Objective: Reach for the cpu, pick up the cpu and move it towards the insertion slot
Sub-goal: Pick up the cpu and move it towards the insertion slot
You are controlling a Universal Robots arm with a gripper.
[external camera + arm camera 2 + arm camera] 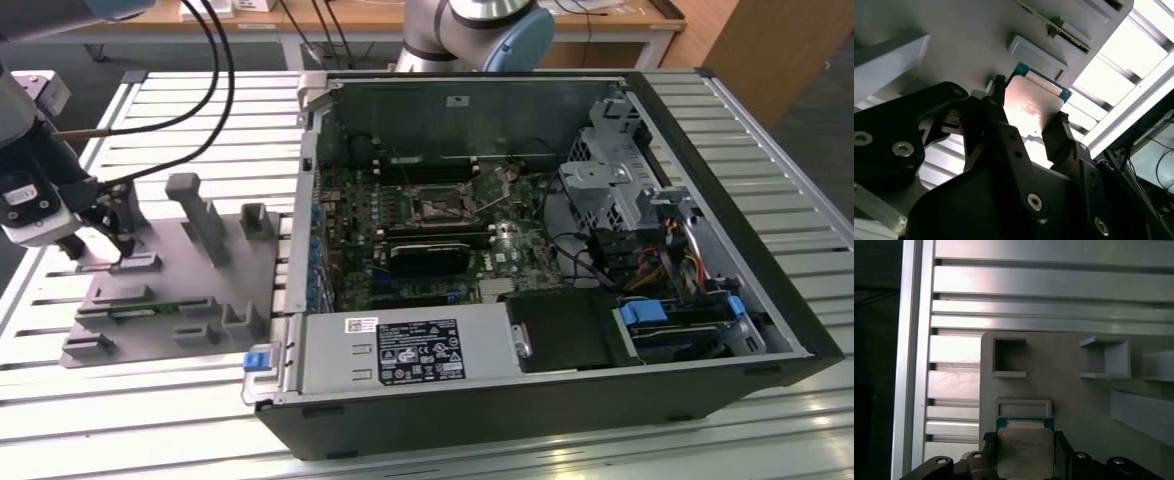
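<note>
Grip looks made: the fingers [1054,137] clamp the cpu [1024,447] by two opposite edges, sparing its metal top, at its recess in the grey tray [187,285]. The insertion slot [438,207] sits well apart, inside the computer case [534,415].

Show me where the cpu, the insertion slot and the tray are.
cpu [1023,450]: first wrist view, middle of its metal top.
insertion slot [438,205]: exterior view, dark centre of the socket.
tray [167,285]: exterior view, bare flat part.
</note>
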